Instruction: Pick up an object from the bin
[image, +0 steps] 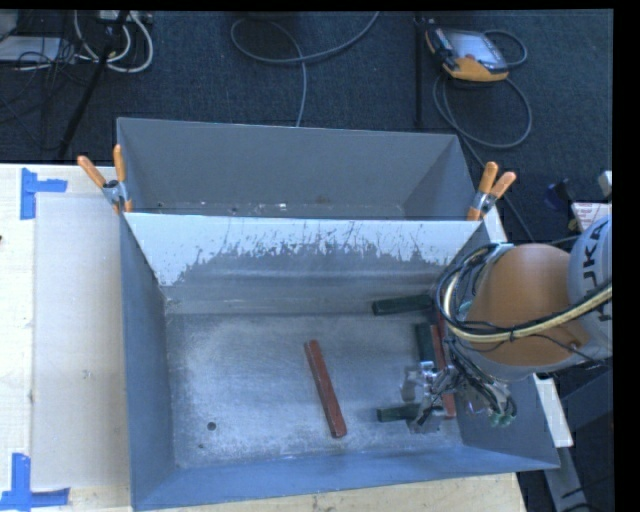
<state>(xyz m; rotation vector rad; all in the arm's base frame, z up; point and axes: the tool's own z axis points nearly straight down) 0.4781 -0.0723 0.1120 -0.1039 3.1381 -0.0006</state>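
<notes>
Hovering low over a small dark green piece (396, 413), just right of the red-brown stick (325, 388).
Jaws down at that piece, right of the stick's lower end; apart or together, cannot tell. Second dark green bar (402, 305) above and right of the stick, by the bin's (300, 275) back wall.

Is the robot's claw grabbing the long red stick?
No, the red-brown stick lies by itself in the middle of the bin floor, apart from the gripper at the right side.

partial "UK" lettering, on robot arm (593, 262)
</notes>
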